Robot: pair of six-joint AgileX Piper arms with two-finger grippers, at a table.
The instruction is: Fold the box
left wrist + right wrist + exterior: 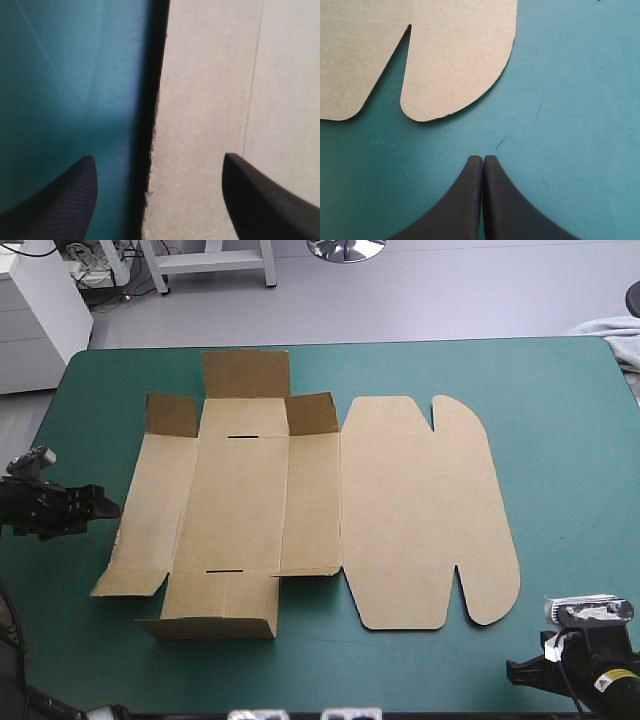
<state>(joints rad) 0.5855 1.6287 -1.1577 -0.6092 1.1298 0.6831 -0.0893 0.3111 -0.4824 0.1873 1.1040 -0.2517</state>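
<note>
The left claw [159, 165], released, straddles the nine-o'clock edge of the brown box [240, 510], likely to lift that wall; the right claw [483, 159], clenched empty, waits near the five-o'clock rounded flap [460, 60].

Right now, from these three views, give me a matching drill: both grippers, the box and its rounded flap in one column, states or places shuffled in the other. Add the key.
Column one
1. left gripper
2. right gripper
3. box
4. rounded flap

Column two
A. unfolded sheet in mid-table, the small far flaps tilted up
B. shut, over bare teal-green cover, touching nothing
C. flat on the cover, just ahead of the shut fingers
D. open, one finger over the cover, the other over the brown sheet's edge panel

Pairs: 1-D, 2-B, 3-A, 4-C
</note>
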